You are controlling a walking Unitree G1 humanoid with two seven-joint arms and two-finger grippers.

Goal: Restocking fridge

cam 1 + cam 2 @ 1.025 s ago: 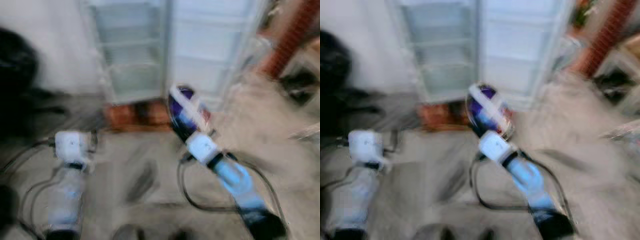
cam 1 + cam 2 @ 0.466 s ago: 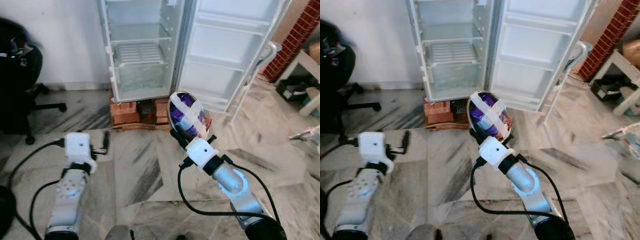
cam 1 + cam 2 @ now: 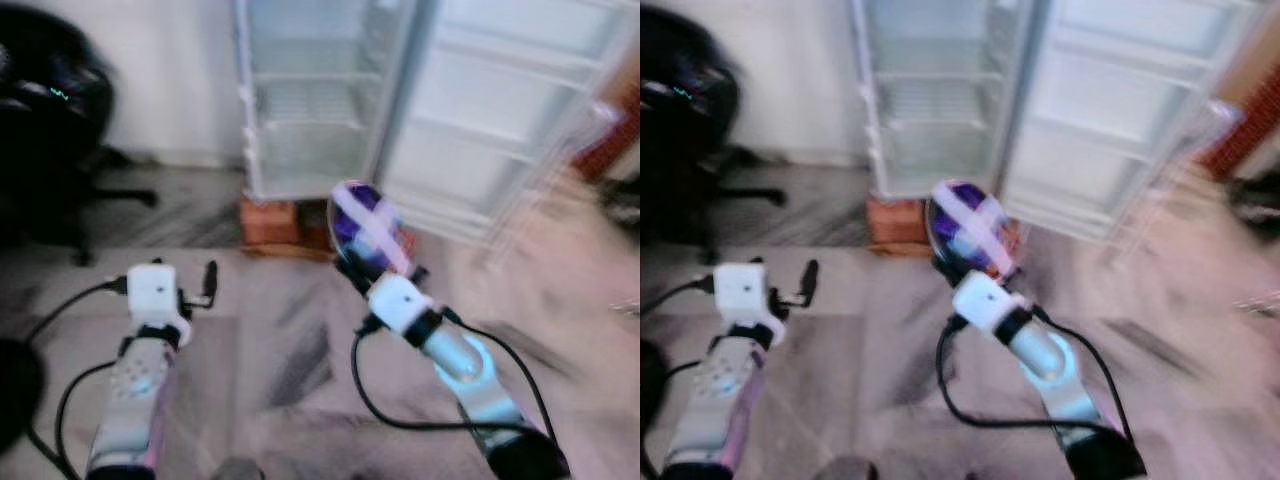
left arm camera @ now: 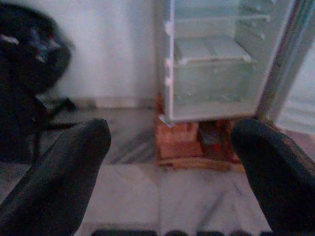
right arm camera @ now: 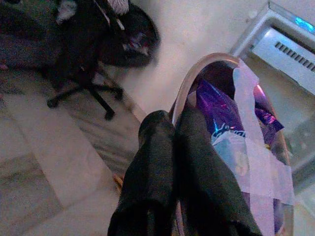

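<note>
- Compared with half a second ago, the head views have swung so the fridge (image 3: pixel 320 100) sits nearer the middle and the scene is blurred again; the arms hold the same poses, so the camera moved, not the things
- Right gripper (image 5: pixel 177 147): raised in front of the fridge, fingers together and clamped on the rim of a bowl (image 3: pixel 365 235); the bowl holds purple packets under crossed strips of pale tape
- Left gripper (image 4: pixel 170 162): fingers (image 4: pixel 64 167) wide apart, holding nothing, pointed at the fridge's lower shelves
- Fridge: door (image 3: pixel 510 130) swung open on the right; cabinet resting on bricks (image 3: pixel 275 220) on a marble floor (image 3: pixel 280 350)
- Black office chair (image 3: pixel 50 130): well to the left, beside the wall
</note>
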